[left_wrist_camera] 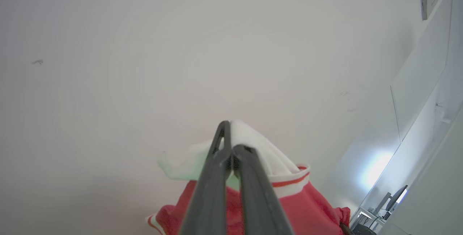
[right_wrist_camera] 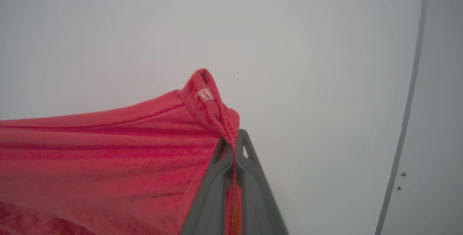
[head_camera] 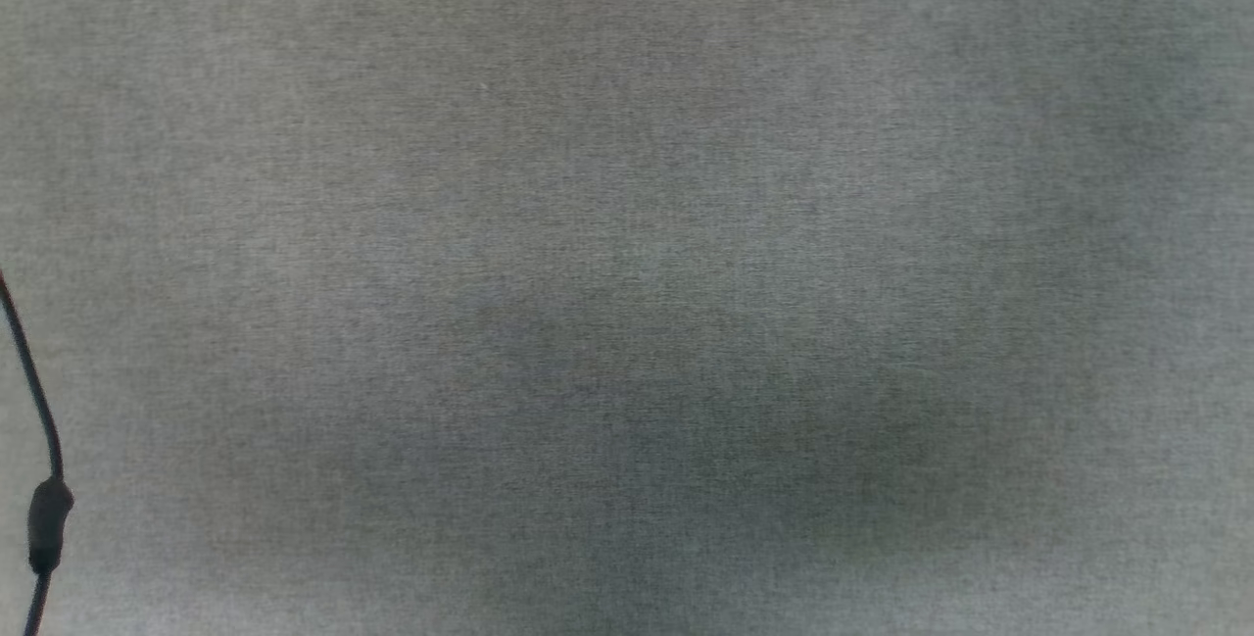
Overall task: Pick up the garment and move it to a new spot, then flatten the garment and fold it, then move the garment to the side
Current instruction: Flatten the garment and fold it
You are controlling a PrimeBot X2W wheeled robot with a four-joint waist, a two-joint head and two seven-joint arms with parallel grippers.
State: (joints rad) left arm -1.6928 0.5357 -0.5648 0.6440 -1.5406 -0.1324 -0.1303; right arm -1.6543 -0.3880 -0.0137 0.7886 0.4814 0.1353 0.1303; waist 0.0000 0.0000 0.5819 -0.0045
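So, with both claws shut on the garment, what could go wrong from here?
The left claw pinches the white cuff near its edge; it might slip out.
The right claw grips a thin bunched red hem, and the garment looks taut beside it, so a tug could free it.
A black cable at the grey surface's left edge might snag the cloth.

A grey woven surface (head_camera: 627, 175) spreads flat, with soft darker shadow toward its near edge. At its left edge a thin black cable (head_camera: 34, 391) runs down, and an oval lump (head_camera: 49, 523) thickens it near the near-left corner. Elsewhere in the room there is a plain white wall (left_wrist_camera: 144, 46) with a faint smudge (left_wrist_camera: 37, 62). A dark monitor (left_wrist_camera: 398, 195) stands beyond it, beside a bright patch of light (left_wrist_camera: 374, 170). Another pale wall (right_wrist_camera: 108, 28) has a thin grey strip (right_wrist_camera: 405, 119) running down it, with two small specks (right_wrist_camera: 401, 180) just beside the strip.
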